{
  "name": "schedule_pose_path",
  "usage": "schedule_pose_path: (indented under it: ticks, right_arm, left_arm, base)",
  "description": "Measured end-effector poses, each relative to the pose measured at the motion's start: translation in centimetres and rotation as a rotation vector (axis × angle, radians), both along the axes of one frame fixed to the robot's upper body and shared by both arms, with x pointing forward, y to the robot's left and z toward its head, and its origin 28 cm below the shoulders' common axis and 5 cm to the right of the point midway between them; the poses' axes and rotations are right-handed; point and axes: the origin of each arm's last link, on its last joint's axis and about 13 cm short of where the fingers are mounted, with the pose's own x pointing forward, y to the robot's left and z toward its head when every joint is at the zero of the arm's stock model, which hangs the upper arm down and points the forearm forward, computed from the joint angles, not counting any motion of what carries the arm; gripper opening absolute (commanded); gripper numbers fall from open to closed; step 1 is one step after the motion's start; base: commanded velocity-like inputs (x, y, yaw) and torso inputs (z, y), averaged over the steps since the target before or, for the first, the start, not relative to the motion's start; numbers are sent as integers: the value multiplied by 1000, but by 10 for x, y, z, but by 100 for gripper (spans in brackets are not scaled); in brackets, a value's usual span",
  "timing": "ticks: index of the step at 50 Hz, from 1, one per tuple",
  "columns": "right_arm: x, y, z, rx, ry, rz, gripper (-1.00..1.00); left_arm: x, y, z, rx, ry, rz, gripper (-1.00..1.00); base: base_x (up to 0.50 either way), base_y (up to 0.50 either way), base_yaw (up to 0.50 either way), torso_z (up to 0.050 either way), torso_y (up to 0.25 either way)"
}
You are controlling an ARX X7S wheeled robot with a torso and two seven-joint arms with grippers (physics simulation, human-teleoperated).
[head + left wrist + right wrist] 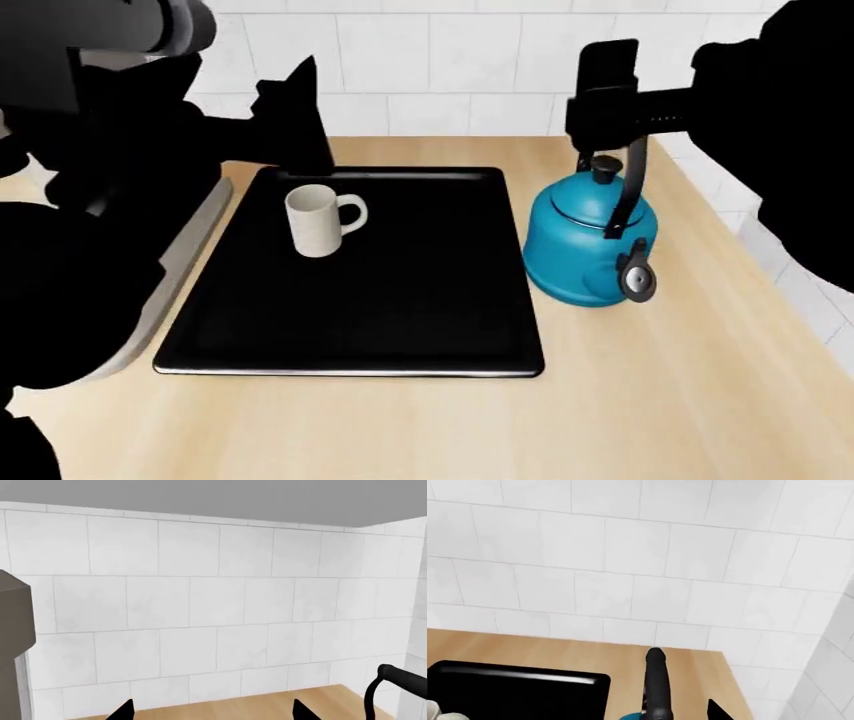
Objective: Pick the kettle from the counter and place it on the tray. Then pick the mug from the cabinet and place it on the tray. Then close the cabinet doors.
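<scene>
- Tray [400, 330]: front and right portions bare; mug [318, 220] occupies the rear-left part.
- Kettle [587, 245] stands on the counter [641, 400] just beside the tray's right rim; its tall handle rises ahead of the right gripper [607, 90].
- Counter in front of the tray is unobstructed.
- Tiled wall [441, 70] bounds the rear.
- Left gripper [300, 120] overhangs the tray's rear-left corner.

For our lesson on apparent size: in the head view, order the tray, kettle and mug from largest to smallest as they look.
1. tray, by far the widest.
2. kettle.
3. mug, smallest; it stands farther back, though not enough to change the order.
</scene>
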Motion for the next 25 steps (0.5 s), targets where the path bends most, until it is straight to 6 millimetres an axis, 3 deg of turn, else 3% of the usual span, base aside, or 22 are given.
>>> schedule_pose_path:
  ticks: [25]
  right_arm:
    - [36, -2, -12, -16, 91, -54, 100]
  left_arm:
    - [0, 6, -9, -10, 14, 3, 100]
  base:
    - [0, 0, 0, 0, 0]
